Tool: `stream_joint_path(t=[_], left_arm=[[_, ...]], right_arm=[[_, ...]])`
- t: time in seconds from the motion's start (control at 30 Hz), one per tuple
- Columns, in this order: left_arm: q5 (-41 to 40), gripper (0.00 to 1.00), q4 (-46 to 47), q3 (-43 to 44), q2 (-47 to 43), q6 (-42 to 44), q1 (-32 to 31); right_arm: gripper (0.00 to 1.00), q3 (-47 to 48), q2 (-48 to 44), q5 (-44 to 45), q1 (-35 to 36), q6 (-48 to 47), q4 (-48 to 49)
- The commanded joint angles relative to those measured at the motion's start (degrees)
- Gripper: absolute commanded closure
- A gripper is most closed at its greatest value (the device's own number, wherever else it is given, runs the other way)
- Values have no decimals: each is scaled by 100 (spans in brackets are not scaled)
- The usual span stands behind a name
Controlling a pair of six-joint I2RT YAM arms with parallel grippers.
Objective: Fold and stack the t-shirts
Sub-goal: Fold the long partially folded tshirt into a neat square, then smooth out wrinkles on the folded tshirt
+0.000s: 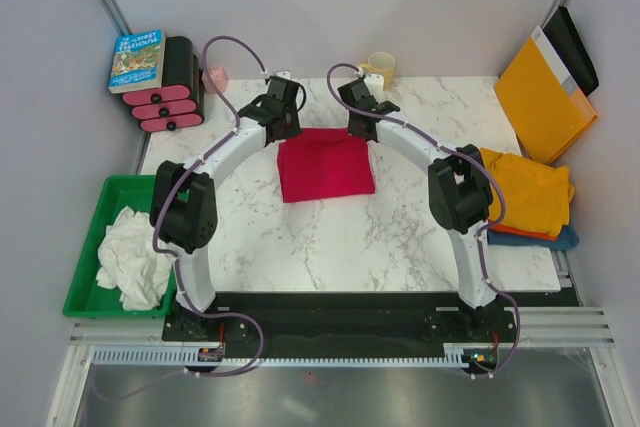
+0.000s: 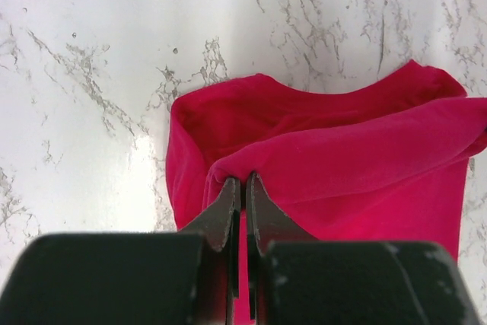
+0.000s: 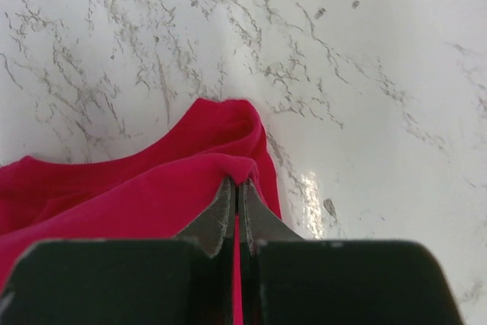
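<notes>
A crimson red t-shirt [image 1: 325, 164] lies partly folded in the middle of the marble table. My left gripper [image 1: 283, 119] is shut on its far left corner, the cloth pinched between the jaws [image 2: 243, 180]. At the far right corner my right gripper [image 1: 360, 122] is shut on the same shirt [image 3: 238, 182]. Both hold a top layer of cloth [image 2: 350, 157] above the lower layer [image 3: 228, 123]. A mustard-yellow t-shirt [image 1: 525, 192] sits on an orange-red one [image 1: 520, 233] and a blue one [image 1: 565, 240] at the right. A crumpled white t-shirt [image 1: 130, 257] fills the green tray [image 1: 85, 242].
A book [image 1: 137, 59] leans on a black and pink holder [image 1: 170, 97] at the back left. A pink cup [image 1: 215, 78] and a yellow mug [image 1: 381, 67] stand by the back wall. An orange-yellow envelope [image 1: 540, 97] and a black folder [image 1: 573, 47] lean at the back right.
</notes>
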Motion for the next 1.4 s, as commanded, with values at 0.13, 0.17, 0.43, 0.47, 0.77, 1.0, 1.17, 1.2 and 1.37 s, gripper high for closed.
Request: stream_joint_path(t=[0.13, 0.17, 0.43, 0.47, 0.77, 1.0, 1.17, 1.2, 1.37], left_arm=[[-103, 98, -55, 638, 538, -80, 199], [-147, 89, -90, 682, 521, -202, 234], [9, 20, 595, -152, -665, -300, 181], [168, 20, 604, -248, -709, -318, 173], [1004, 63, 718, -758, 10, -564, -337], [1215, 68, 701, -1136, 521, -819, -443], [1118, 69, 683, -1918, 118, -1047, -495], [1101, 69, 683, -2128, 47, -1056, -548], [881, 69, 674, -2709, -480, -1161, -732]], right_arm=[[91, 868, 562, -343, -194, -161, 181], [79, 798, 492, -317, -194, -187, 216], [19, -807, -992, -412, -37, -178, 795], [20, -941, -1064, -535, -1, -170, 857], [100, -1496, -511, -1028, 149, 103, 1016], [100, -2005, -255, -1292, 228, 410, 1087], [100, -2936, -703, -1152, 421, 603, 1104], [100, -3199, -878, -1090, 508, 630, 1104], [100, -3903, -1476, -914, 772, 814, 1122]])
